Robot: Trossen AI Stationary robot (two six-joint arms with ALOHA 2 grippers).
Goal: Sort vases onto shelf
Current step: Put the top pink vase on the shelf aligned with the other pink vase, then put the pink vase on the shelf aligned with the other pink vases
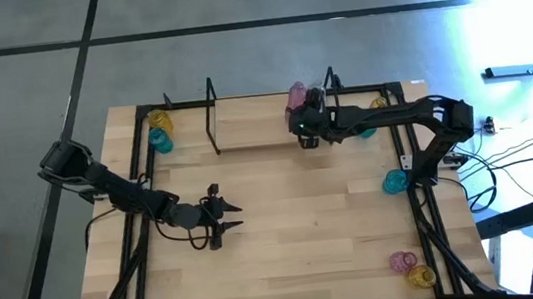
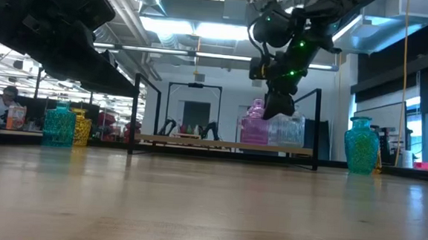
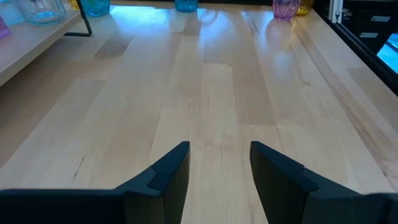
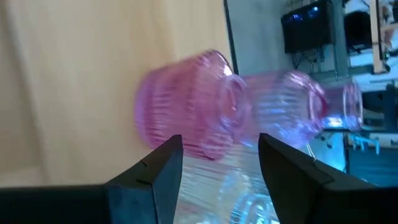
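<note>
A light-wood desk (image 1: pixel 287 238) with a black frame is seen from above, with two dark robot arms working over it. A low wooden shelf (image 1: pixel 253 123) with black wire ends lies along the far edge of the desk. The right gripper (image 1: pixel 302 130) hangs over the right end of the shelf, its jaws open, just above a clear vase (image 2: pixel 286 130) that stands there. Two pink vases (image 4: pixel 193 112) stand right beside it on the same end of the shelf, one behind the other in the right wrist view. The left gripper (image 1: pixel 231 217) hovers over the bare left middle of the desk, jaws open and holding nothing.

Other vases wait around the desk. A teal vase (image 1: pixel 160 138) and a yellow vase (image 1: pixel 159 120) stand in the far left corner, just outside the shelf's left end. A second teal vase (image 1: pixel 394 182) stands by the right edge. A pink vase (image 1: pixel 402 261) and a yellow vase (image 1: pixel 421 276) stand touching in the near right corner
</note>
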